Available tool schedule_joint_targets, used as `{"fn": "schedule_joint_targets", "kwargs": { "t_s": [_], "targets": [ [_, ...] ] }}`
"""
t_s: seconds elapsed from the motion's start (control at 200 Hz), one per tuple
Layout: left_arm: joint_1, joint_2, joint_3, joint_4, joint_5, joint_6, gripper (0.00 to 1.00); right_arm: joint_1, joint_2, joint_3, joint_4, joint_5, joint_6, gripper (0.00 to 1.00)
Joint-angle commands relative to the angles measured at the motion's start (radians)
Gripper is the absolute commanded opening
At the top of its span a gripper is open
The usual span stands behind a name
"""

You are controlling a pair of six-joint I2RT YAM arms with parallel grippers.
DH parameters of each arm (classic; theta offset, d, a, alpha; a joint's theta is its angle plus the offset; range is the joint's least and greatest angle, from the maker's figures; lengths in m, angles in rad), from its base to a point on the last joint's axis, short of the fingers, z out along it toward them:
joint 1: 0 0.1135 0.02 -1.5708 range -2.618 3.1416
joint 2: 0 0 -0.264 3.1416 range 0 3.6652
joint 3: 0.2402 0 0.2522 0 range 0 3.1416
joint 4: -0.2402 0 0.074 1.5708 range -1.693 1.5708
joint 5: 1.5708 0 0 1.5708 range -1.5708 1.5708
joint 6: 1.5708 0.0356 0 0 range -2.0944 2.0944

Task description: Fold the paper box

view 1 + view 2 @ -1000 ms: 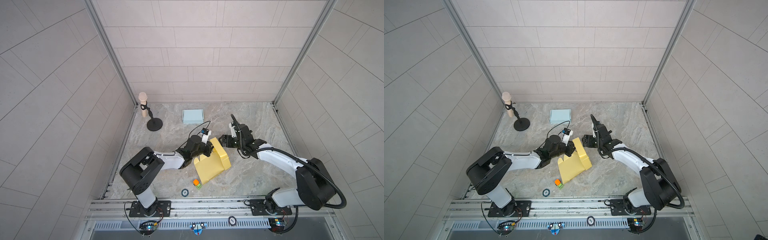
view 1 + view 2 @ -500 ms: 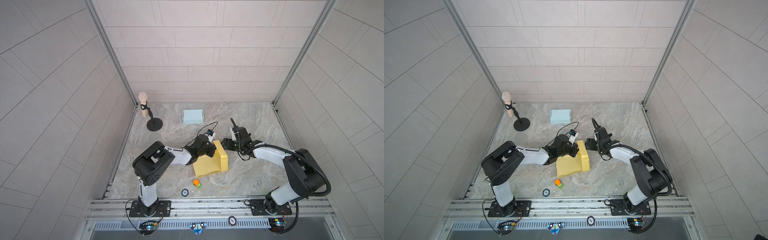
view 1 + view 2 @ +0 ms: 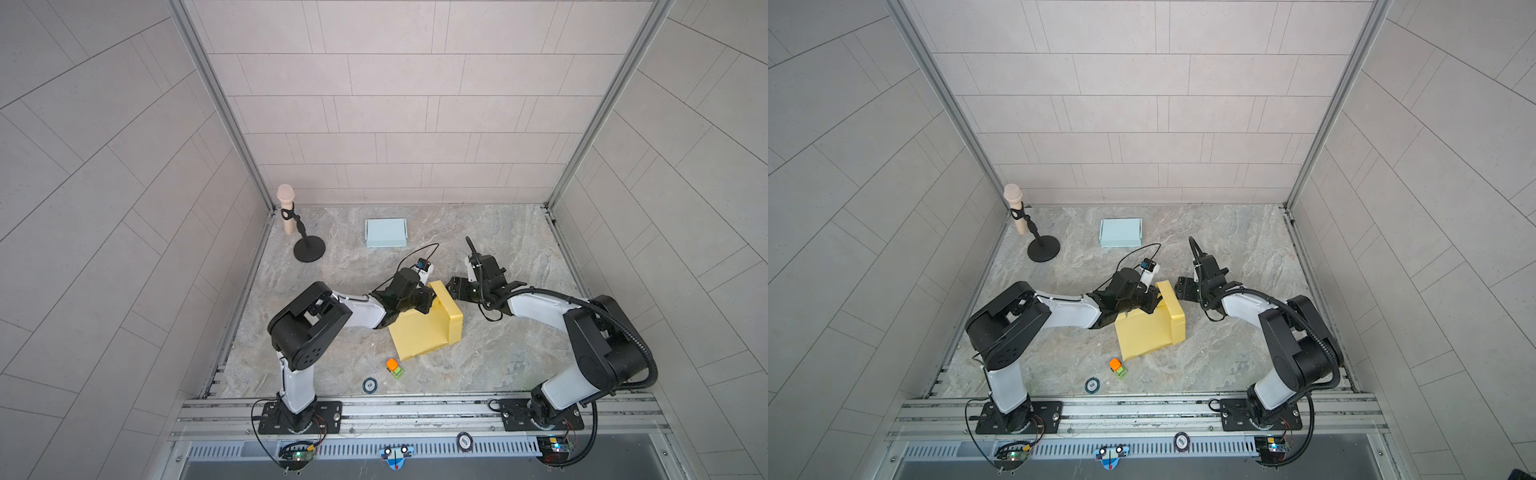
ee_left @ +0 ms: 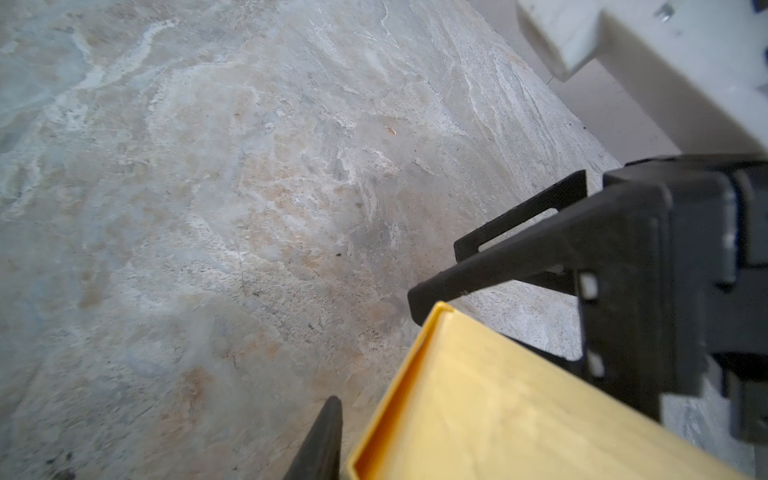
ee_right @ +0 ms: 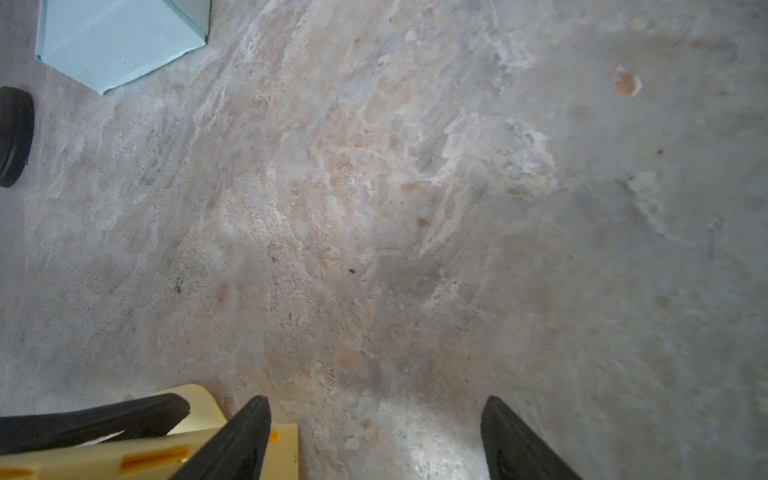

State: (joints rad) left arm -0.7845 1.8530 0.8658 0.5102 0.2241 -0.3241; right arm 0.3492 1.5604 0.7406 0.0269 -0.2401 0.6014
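Yellow paper box (image 3: pixel 419 332) has one wall standing up — left gripper (image 3: pixel 428 300) hold cannot be told, right gripper (image 5: pixel 374 409) spread; its wall should be creased squarely.

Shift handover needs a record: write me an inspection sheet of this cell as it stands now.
Surface: marbled tabletop, no spill seen.
Job's things: yellow paper box, partly folded, one wall raised on the side toward the right arm.
Clutter: light blue box at the back; microphone on stand in the far left corner; orange-and-green toy and round black disc near the front.
Grippers: left gripper at the raised wall's far end, grip unclear; right gripper open, holding nothing, beside the box's corner.
Cables: black loop above the left wrist; black hose along the right arm.
Surroundings: tiled walls on three sides; metal rail in front.
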Motion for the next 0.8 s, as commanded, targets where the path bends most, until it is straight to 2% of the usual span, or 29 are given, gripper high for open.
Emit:
{"fn": "schedule_joint_targets", "kwargs": {
  "t_s": [0.0, 0.31, 0.561, 0.656, 0.791],
  "targets": [
    [-0.007, 0.014, 0.027, 0.008, 0.003, -0.001, 0.29, -0.021, -0.012, -0.018, -0.002, 0.010, -0.015, 0.82],
    [-0.008, 0.013, 0.028, 0.005, 0.006, 0.000, 0.31, -0.029, -0.098, -0.017, -0.059, 0.068, -0.025, 0.82],
    [-0.012, 0.009, 0.025, 0.014, 0.006, 0.005, 0.33, -0.029, -0.233, -0.024, -0.145, 0.096, -0.047, 0.83],
    [-0.012, 0.013, 0.037, 0.019, 0.005, 0.010, 0.32, -0.029, -0.228, -0.023, -0.140, 0.074, -0.044, 0.83],
    [-0.014, 0.028, 0.059, 0.019, 0.004, 0.015, 0.28, -0.030, -0.139, -0.008, -0.093, 0.054, -0.034, 0.81]
  ]
}}
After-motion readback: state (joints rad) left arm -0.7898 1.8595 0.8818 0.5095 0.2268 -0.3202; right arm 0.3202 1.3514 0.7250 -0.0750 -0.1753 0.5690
